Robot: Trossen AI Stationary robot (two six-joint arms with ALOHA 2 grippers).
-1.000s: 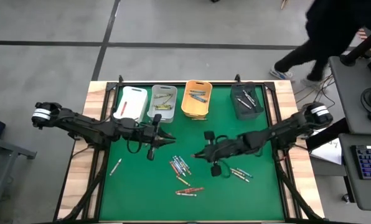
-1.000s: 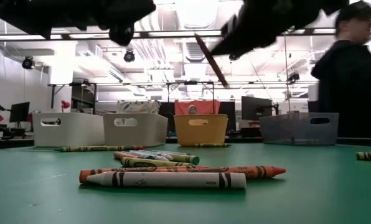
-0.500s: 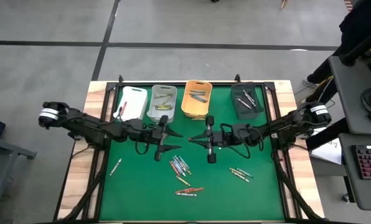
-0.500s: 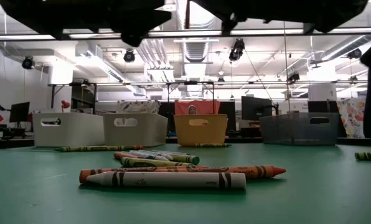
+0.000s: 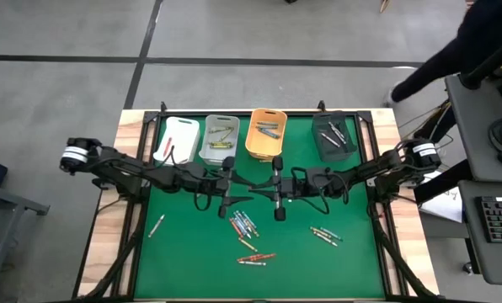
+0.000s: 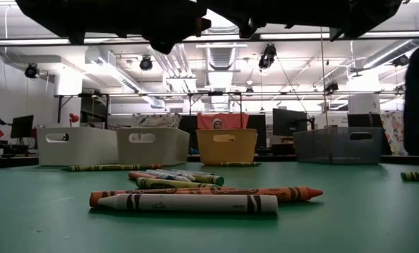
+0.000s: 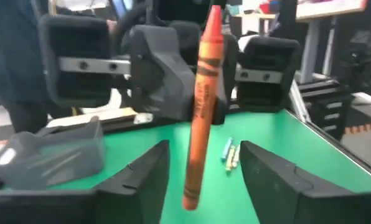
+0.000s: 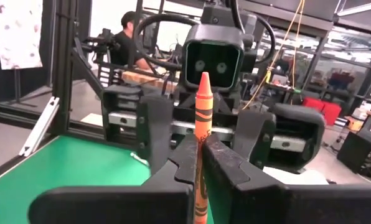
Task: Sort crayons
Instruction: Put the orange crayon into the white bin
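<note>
My right gripper is shut on an orange crayon above the middle of the green table. My left gripper faces it, open, with one finger on either side of the crayon's lower half and a gap on each side. In the high view the two grippers meet tip to tip, left and right. Several loose crayons lie flat on the mat below and nearer, with more to the right. My right gripper pinches the crayon about its middle between its two fingers. The fingers come in level from the table's right and lie across the crayon. The crayon stands nearly upright, pointed tip up, lifted clear of the table.
Four bins stand along the far edge: white, grey, orange and dark, all with crayons in them. A lone crayon lies at the near left. A person moves beyond the table's far right corner.
My right gripper has risen, tipped from slanting down to level, and gone toward the table's left with the crayon, which has turned from slanting to upright. My left gripper has opened and moved toward the table's right until its fingers stand on either side of the crayon.
</note>
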